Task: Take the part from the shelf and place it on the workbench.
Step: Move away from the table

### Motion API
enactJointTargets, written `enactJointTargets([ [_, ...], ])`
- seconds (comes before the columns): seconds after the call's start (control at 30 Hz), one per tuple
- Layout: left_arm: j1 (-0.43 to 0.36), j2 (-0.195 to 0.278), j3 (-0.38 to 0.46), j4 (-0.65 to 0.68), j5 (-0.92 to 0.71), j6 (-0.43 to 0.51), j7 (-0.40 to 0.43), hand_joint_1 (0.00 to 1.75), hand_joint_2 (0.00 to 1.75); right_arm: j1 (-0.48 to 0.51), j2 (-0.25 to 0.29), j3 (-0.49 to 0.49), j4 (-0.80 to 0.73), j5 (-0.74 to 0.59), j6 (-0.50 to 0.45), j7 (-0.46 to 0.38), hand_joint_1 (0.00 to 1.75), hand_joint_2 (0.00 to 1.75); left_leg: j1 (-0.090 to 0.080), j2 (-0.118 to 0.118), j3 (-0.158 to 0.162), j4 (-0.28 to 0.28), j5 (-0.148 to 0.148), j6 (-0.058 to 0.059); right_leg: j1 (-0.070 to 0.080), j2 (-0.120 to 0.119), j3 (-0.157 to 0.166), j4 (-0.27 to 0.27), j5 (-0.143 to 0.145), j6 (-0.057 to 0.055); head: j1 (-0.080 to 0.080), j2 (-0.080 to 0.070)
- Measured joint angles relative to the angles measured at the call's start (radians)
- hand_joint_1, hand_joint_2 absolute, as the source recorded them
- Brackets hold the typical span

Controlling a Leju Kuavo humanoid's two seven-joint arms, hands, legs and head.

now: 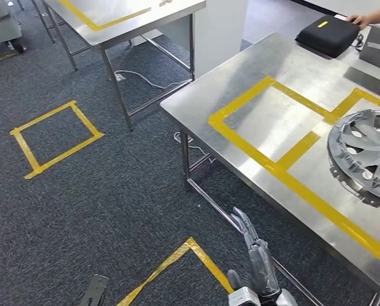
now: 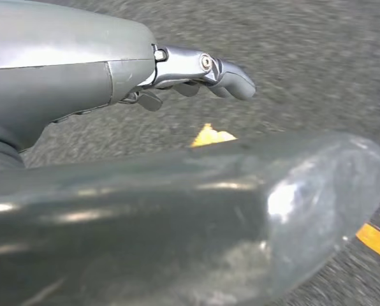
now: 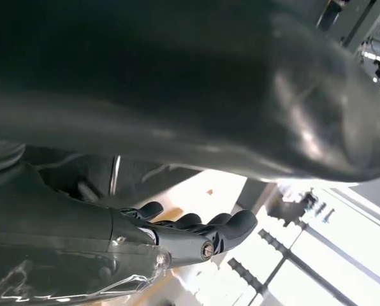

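Note:
The part, a grey wheel cover, lies flat on the steel workbench at the right, inside a box of yellow tape. My right hand hangs low in front of the bench's near edge, fingers stretched out and holding nothing. In the right wrist view the right hand also holds nothing, its fingers straight. My left hand just enters at the bottom left, over the carpet. In the left wrist view the left hand has straight fingers with nothing in them, above the grey carpet.
A second steel table stands at the back left. A yellow tape square marks the carpet, and a tape corner lies near my hands. A black case sits on the bench's far end, touched by a person's hand. Cables run on the floor.

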Motion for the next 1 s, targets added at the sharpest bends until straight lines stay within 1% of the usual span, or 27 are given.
enactJointTargets([
  [0.03, -0.004, -0.004, 0.001, 0.0, 0.002, 0.002, 0.002, 0.0, 0.0, -0.002, 0.007, -0.011, 0.02, -0.029, 0.016, -0.011, 0.0, 0.0, 0.001, 0.023, 0.048, -0.065, -0.015, 0.003, 0.001, -0.012, -0.011, 0.011, 0.005, 0.008, 0.0, 0.0],
  [0.07, -0.008, -0.007, 0.003, 0.0, 0.004, 0.004, 0.004, 0.0, 0.0, -0.005, 0.017, -0.028, 0.047, -0.067, 0.04, -0.029, 0.0, 0.0, -0.001, 0.038, 0.079, -0.11, -0.031, 0.012, 0.001, -0.025, -0.017, 0.02, 0.01, 0.015, -0.001, 0.0],
  [0.13, -0.007, -0.012, 0.011, 0.001, 0.013, 0.011, 0.006, 0.0, 0.0, -0.02, 0.046, -0.081, 0.138, -0.166, 0.13, -0.092, 0.0, 0.0, -0.011, 0.025, 0.081, -0.134, -0.035, 0.044, -0.008, -0.047, -0.022, 0.024, 0.024, 0.028, 0.003, 0.0],
  [0.17, -0.003, -0.012, 0.016, 0.0, 0.018, 0.014, 0.007, 0.0, 0.0, -0.03, 0.062, -0.117, 0.194, -0.211, 0.184, -0.125, 0.0, 0.0, -0.014, 0.015, 0.071, -0.133, -0.025, 0.055, -0.015, -0.034, -0.024, 0.027, 0.017, 0.035, 0.003, 0.0],
  [0.2, 0.0, -0.013, 0.021, 0.0, 0.025, 0.019, 0.008, 0.0, 0.0, -0.04, 0.078, -0.158, 0.256, -0.246, 0.234, -0.154, 0.0, 0.0, -0.016, 0.005, 0.059, -0.133, -0.013, 0.066, -0.02, -0.007, -0.03, 0.044, -0.009, 0.042, 0.004, 0.0],
  [0.27, 0.0, -0.015, 0.031, 0.0, 0.035, 0.027, 0.01, 0.0, 0.0, -0.063, 0.099, -0.247, 0.38, -0.281, 0.291, -0.182, 0.0, 0.0, -0.021, -0.022, 0.027, -0.134, 0.015, 0.082, -0.025, 0.063, -0.056, 0.135, -0.107, 0.048, 0.006, 0.0],
  [0.3, -0.002, -0.017, 0.036, 0.0, 0.038, 0.031, 0.01, 0.0, 0.0, -0.074, 0.107, -0.293, 0.444, -0.29, 0.303, -0.187, 0.0, 0.0, -0.024, -0.039, 0.007, -0.133, 0.031, 0.087, -0.023, 0.082, -0.071, 0.202, -0.157, 0.046, 0.008, 0.0],
  [0.33, -0.003, -0.02, 0.039, 0.001, 0.04, 0.033, 0.01, 0.0, 0.0, -0.085, 0.112, -0.336, 0.501, -0.296, 0.311, -0.188, 0.0, 0.0, -0.029, -0.056, -0.013, -0.133, 0.046, 0.09, -0.02, 0.09, -0.08, 0.262, -0.189, 0.041, 0.01, 0.0],
  [0.37, -0.001, -0.022, 0.042, 0.001, 0.041, 0.035, 0.01, 0.0, 0.0, -0.094, 0.117, -0.375, 0.551, -0.3, 0.316, -0.189, 0.0, 0.0, -0.032, -0.073, -0.033, -0.133, 0.062, 0.092, -0.016, 0.094, -0.078, 0.3, -0.196, 0.034, 0.012, 0.0],
  [0.4, 0.001, -0.024, 0.045, 0.001, 0.042, 0.036, 0.01, 0.0, 0.0, -0.102, 0.122, -0.407, 0.591, -0.302, 0.318, -0.19, 0.0, 0.0, -0.035, -0.088, -0.052, -0.132, 0.077, 0.092, -0.011, 0.097, -0.061, 0.305, -0.182, 0.027, 0.012, 0.0],
  [0.43, 0.004, -0.025, 0.047, 0.001, 0.042, 0.037, 0.01, 0.0, 0.0, -0.109, 0.127, -0.432, 0.622, -0.303, 0.319, -0.191, 0.0, 0.0, -0.036, -0.101, -0.07, -0.131, 0.092, 0.091, -0.007, 0.103, -0.027, 0.275, -0.155, 0.02, 0.012, 0.0],
  [0.47, 0.005, -0.025, 0.05, 0.001, 0.043, 0.038, 0.01, 0.0, 0.0, -0.116, 0.131, -0.451, 0.648, -0.303, 0.32, -0.191, 0.0, 0.0, -0.036, -0.114, -0.086, -0.131, 0.106, 0.089, -0.004, 0.117, 0.023, 0.215, -0.133, 0.014, 0.012, 0.0],
  [0.53, 0.004, -0.028, 0.055, 0.001, 0.043, 0.038, 0.01, 0.0, 0.0, -0.129, 0.14, -0.479, 0.689, -0.303, 0.323, -0.192, 0.0, 0.0, -0.037, -0.136, -0.107, -0.131, 0.133, 0.081, -0.005, 0.163, 0.123, 0.07, -0.133, 0.009, 0.01, 0.0],
  [0.57, 0.004, -0.029, 0.056, 0.0, 0.042, 0.038, 0.009, 0.0, 0.0, -0.134, 0.144, -0.49, 0.705, -0.303, 0.324, -0.193, 0.0, 0.0, -0.037, -0.146, -0.112, -0.133, 0.145, 0.076, -0.005, 0.181, 0.151, 0.024, -0.142, 0.01, 0.012, 0.0],
  [0.6, 0.004, -0.029, 0.058, 0.0, 0.042, 0.038, 0.009, 0.0, 0.0, -0.137, 0.148, -0.498, 0.72, -0.303, 0.324, -0.193, 0.0, 0.0, -0.036, -0.156, -0.114, -0.137, 0.157, 0.07, -0.004, 0.186, 0.16, 0.004, -0.148, 0.009, 0.015, 0.0],
  [0.63, 0.005, -0.03, 0.059, 0.0, 0.042, 0.038, 0.009, 0.0, 0.0, -0.139, 0.153, -0.505, 0.731, -0.303, 0.325, -0.193, 0.0, 0.0, -0.035, -0.167, -0.116, -0.143, 0.17, 0.064, -0.003, 0.176, 0.152, 0.006, -0.139, 0.007, 0.016, 0.0],
  [0.67, 0.007, -0.03, 0.06, 0.001, 0.042, 0.038, 0.009, 0.0, 0.0, -0.143, 0.157, -0.511, 0.74, -0.303, 0.325, -0.193, 0.0, 0.0, -0.034, -0.165, -0.12, -0.143, 0.171, 0.059, -0.003, 0.164, 0.146, 0.004, -0.129, 0.001, 0.018, 0.0],
  [0.7, 0.008, -0.03, 0.061, 0.001, 0.042, 0.038, 0.009, 0.0, 0.0, -0.146, 0.161, -0.516, 0.747, -0.302, 0.325, -0.193, 0.0, 0.0, -0.035, -0.149, -0.128, -0.132, 0.15, 0.055, -0.004, 0.151, 0.136, 0.003, -0.117, -0.007, 0.016, 0.0],
  [0.73, 0.009, -0.03, 0.062, 0.001, 0.042, 0.038, 0.009, 0.0, 0.0, -0.147, 0.163, -0.52, 0.753, -0.303, 0.325, -0.194, 0.0, 0.0, -0.036, -0.125, -0.14, -0.102, 0.108, 0.052, -0.005, 0.136, 0.124, 0.0, -0.103, -0.014, 0.013, 0.0],
  [0.77, 0.008, -0.03, 0.063, 0.001, 0.043, 0.039, 0.009, 0.0, 0.0, -0.149, 0.164, -0.525, 0.759, -0.303, 0.325, -0.194, 0.0, 0.0, -0.036, -0.096, -0.155, -0.05, 0.048, 0.049, -0.006, 0.12, 0.111, -0.001, -0.09, -0.019, 0.011, 0.0],
  [0.8, 0.007, -0.03, 0.064, 0.001, 0.044, 0.039, 0.009, 0.0, 0.0, -0.149, 0.165, -0.529, 0.764, -0.302, 0.325, -0.194, 0.0, 0.0, -0.035, -0.076, -0.17, 0.016, -0.01, 0.044, -0.005, 0.106, 0.096, -0.001, -0.076, -0.022, 0.009, 0.0],
  [0.83, 0.004, -0.03, 0.065, 0.001, 0.055, 0.038, 0.008, 0.0, 0.0, -0.149, 0.165, -0.533, 0.771, -0.298, 0.333, -0.193, 0.0, 0.0, -0.033, -0.068, -0.182, 0.085, -0.046, 0.039, -0.005, 0.089, 0.081, -0.001, -0.063, -0.021, 0.009, 0.0],
  [0.87, -0.003, -0.029, 0.072, 0.001, 0.08, 0.037, 0.012, 0.0, 0.0, -0.157, 0.167, -0.535, 0.785, -0.286, 0.353, -0.19, 0.0, 0.0, -0.031, -0.063, -0.187, 0.139, -0.056, 0.034, -0.005, 0.073, 0.064, 0.0, -0.05, -0.02, 0.009, 0.0],
  [0.9, -0.019, -0.027, 0.085, 0.0, 0.119, 0.037, 0.026, 0.0, 0.0, -0.174, 0.17, -0.535, 0.81, -0.267, 0.38, -0.18, 0.0, 0.0, -0.027, -0.06, -0.179, 0.167, -0.04, 0.029, -0.005, 0.058, 0.043, 0.001, -0.035, -0.018, 0.009, 0.0],
  [0.93, -0.046, -0.024, 0.102, 0.0, 0.162, 0.039, 0.05, 0.0, 0.0, -0.202, 0.176, -0.535, 0.845, -0.246, 0.406, -0.161, 0.0, 0.0, -0.024, -0.056, -0.156, 0.161, -0.01, 0.024, -0.005, 0.043, 0.022, 0.003, -0.021, -0.016, 0.009, 0.0],
  [0.97, -0.081, -0.02, 0.121, 0.0, 0.198, 0.043, 0.082, 0.0, 0.0, -0.235, 0.183, -0.534, 0.887, -0.227, 0.421, -0.131, 0.0, 0.0, -0.021, -0.044, -0.115, 0.121, 0.016, 0.019, -0.005, 0.029, 0.003, 0.005, -0.007, -0.012, 0.009, 0.0],
  [1.0, -0.119, -0.016, 0.136, 0.0, 0.221, 0.047, 0.112, 0.0, 0.0, -0.266, 0.189, -0.533, 0.929, -0.215, 0.424, -0.093, 0.0, 0.0, -0.02, -0.022, -0.056, 0.055, 0.025, 0.016, -0.004, 0.016, -0.014, 0.007, 0.005, -0.007, 0.008, 0.0],
])
